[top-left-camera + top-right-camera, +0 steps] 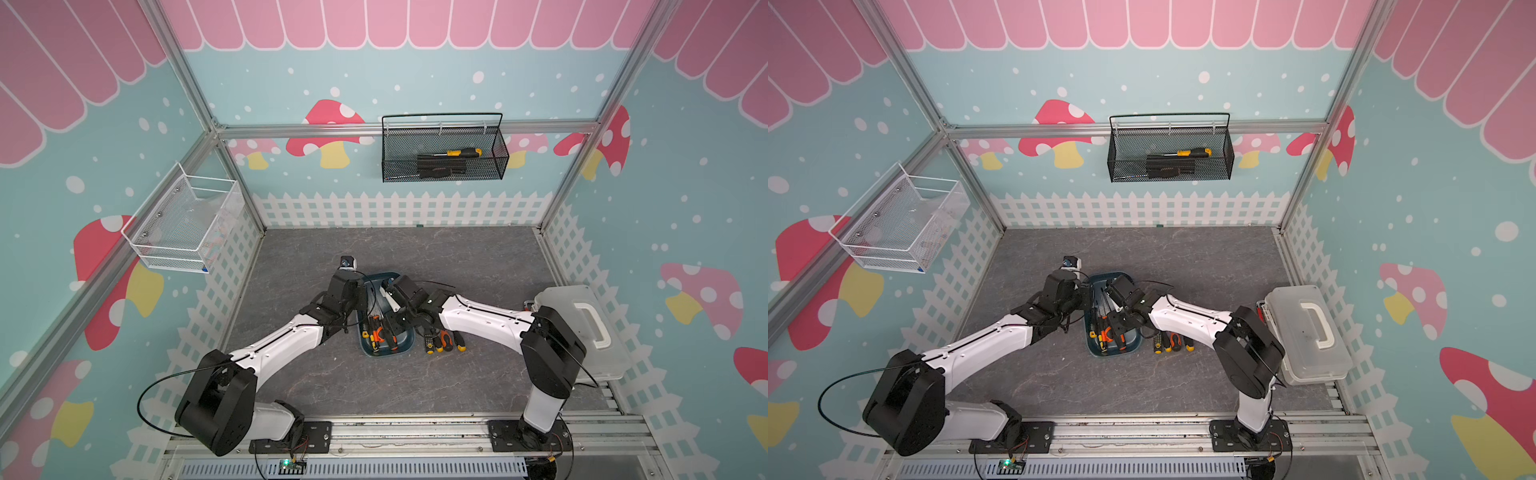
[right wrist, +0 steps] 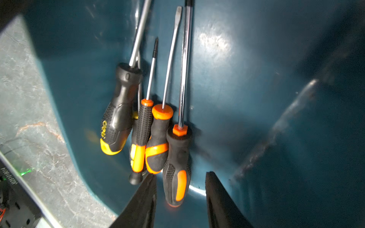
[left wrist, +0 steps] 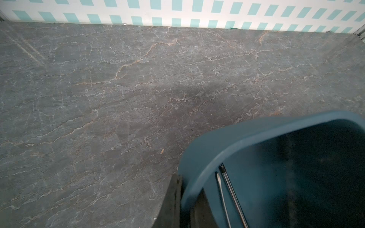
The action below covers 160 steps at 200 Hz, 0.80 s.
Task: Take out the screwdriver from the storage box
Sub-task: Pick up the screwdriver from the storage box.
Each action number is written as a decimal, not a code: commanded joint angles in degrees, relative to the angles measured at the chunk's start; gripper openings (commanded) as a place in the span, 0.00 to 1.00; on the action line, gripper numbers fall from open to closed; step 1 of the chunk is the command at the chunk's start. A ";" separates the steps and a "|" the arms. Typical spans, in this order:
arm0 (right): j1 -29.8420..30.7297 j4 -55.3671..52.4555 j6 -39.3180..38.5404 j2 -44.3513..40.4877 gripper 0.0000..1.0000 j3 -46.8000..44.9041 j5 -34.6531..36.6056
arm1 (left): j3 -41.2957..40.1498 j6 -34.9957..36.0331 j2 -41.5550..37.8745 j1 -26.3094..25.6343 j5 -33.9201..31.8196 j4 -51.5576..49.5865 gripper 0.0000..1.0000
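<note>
Several drivers (image 2: pixel 142 126) lie bunched on box (image 2: pixel 246 88) floor; right gripper (image 2: pixel 180 197), part open & empty, straddles butt of long orange-black screwdriver (image 2: pixel 177 173), left gripper (image 3: pixel 186 203) pinched shut on box rim; prob. stiff, lightish: grab rubber handle, steel shaft's slick.

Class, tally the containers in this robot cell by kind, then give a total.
Wire baskets: 2, the black wire basket and the white wire basket
Open storage box: 1
Lidded plastic case: 1
Total: 4
</note>
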 commanded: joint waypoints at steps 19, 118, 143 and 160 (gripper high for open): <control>0.65 0.78 -0.60 2.43 0.43 1.77 1.47 | 1.66 -0.09 -0.47 -0.20 0.32 1.54 0.00; 0.55 0.85 -0.58 7.08 0.33 3.67 2.64 | 1.05 -0.50 -1.19 -0.25 0.57 1.76 0.00; 0.55 0.95 -0.52 8.18 0.32 4.41 2.62 | 0.96 -0.56 -1.18 -0.33 0.59 1.82 0.00; 0.55 0.96 -0.60 8.88 0.32 4.89 2.61 | 0.96 -0.60 -1.19 -0.39 0.64 1.92 0.00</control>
